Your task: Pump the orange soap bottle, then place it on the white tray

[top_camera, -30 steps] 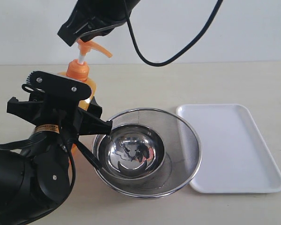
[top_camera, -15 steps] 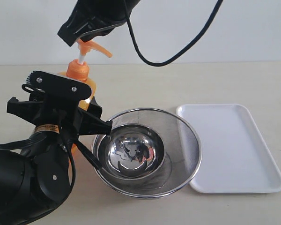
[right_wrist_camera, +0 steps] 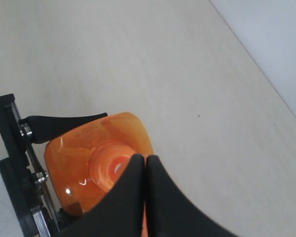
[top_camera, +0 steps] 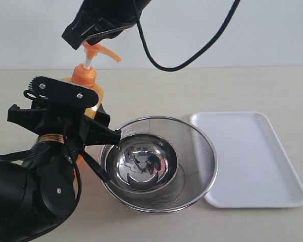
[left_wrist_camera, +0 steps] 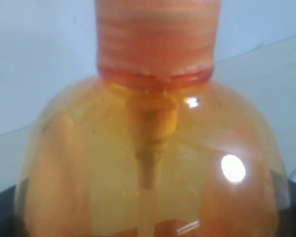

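While the left arm [top_camera: 25, 196] is taking up the whole lower left corner, black and bulky, the beige table [top_camera: 252, 85] is running wide behind it up to a pale wall. The white tray [top_camera: 252, 166] is lying flat on the right side of the table, long side running away from me. The round steel mesh strainer [top_camera: 192, 136] is sitting just beside the tray's left rim, and I cannot tell whether they are touching; a steel bowl [top_camera: 141, 164] is resting inside it.

The orange soap bottle [top_camera: 85, 75] is standing upright on the table at the left, behind the arm and just beside the strainer, well apart from the tray. The left gripper [top_camera: 65, 118] is reaching around its body, one black finger [right_wrist_camera: 64, 123] lying flat along a side of the bottle, so the jaws are clamping the bottle between them. In the left wrist view the bottle's shoulder and ribbed collar [left_wrist_camera: 148, 163] are filling nearly the whole picture.

The right gripper [top_camera: 80, 41] is coming down from the top, a black cable [top_camera: 192, 55] looping off behind it. Its fingers [right_wrist_camera: 133, 187] are pressed together, tip to tip, with nothing between them. The tip is sitting right at the top of the orange pump head [top_camera: 98, 50], whose spout is pointing right. The white stem [top_camera: 88, 61] is showing between head and collar. I cannot tell whether the tip is actually pushing.
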Tool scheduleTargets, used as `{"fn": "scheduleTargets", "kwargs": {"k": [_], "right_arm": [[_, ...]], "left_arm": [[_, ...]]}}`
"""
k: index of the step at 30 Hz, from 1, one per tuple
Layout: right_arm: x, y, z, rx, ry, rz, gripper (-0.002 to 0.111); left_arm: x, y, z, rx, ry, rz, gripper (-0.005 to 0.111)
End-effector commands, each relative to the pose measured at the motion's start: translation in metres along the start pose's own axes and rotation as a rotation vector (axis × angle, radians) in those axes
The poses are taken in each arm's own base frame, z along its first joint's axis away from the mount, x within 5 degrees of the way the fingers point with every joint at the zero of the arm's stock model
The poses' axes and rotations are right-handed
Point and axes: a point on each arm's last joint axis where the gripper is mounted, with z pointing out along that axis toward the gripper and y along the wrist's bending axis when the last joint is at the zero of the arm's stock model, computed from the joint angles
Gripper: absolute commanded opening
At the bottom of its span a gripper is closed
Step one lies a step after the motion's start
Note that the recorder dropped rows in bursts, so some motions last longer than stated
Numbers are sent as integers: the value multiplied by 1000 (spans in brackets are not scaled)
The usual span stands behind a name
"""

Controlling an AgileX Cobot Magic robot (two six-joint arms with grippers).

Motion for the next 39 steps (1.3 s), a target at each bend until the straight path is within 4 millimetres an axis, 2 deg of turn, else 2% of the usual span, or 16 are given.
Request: {"fn": "scheduleTargets", "kwargs": {"k": [1,7,13,32,39], "right_arm": [[17,6,19,-49,139,-3,0],[-10,-3,-6,26,51,-48,0],[-18,-14,-22,147,64,-58,0],[-17,-16,-23,173,79,-62,0],[-17,-16,-23,175,82,-64,0]], "left_arm": [[-10,-1,-1,1,-67,-5,5],[-10,-1,-1,1,-67,-5,5],[-10,-1,-1,1,-67,-5,5],[-8,0,0,-15,-49,-8,5],[-8,-6,-5,10,-54,39,5]]}}
